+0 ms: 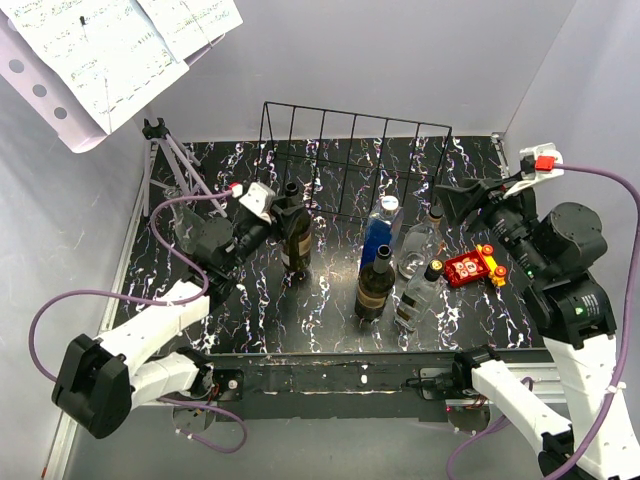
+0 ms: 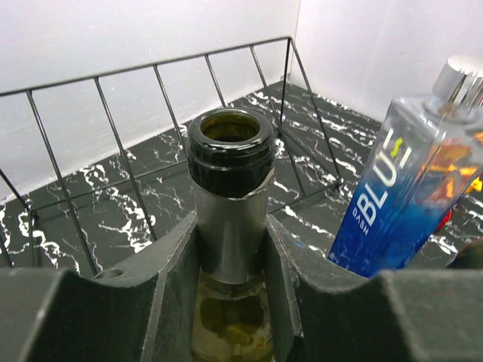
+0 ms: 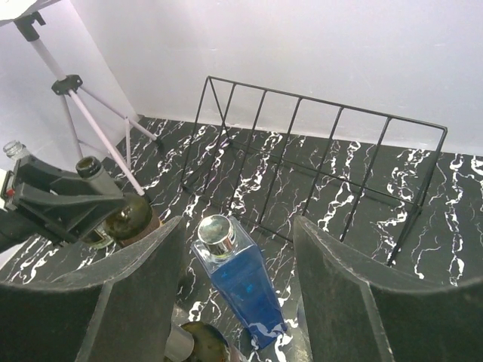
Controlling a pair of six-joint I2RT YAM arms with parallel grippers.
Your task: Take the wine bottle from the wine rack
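Bottle's basically out imo: left gripper pinching wine bottle neck, just outside the wine rack. Right gripper spread, holding nothing. Only release left prob.

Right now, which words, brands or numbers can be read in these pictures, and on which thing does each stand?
"BLU": large white letters on the blue bottle.
"DASH": small white letters beside it, on the same bottle.
Sheet music: print too small to read.
Label of the front dark bottle: too blurred to read.
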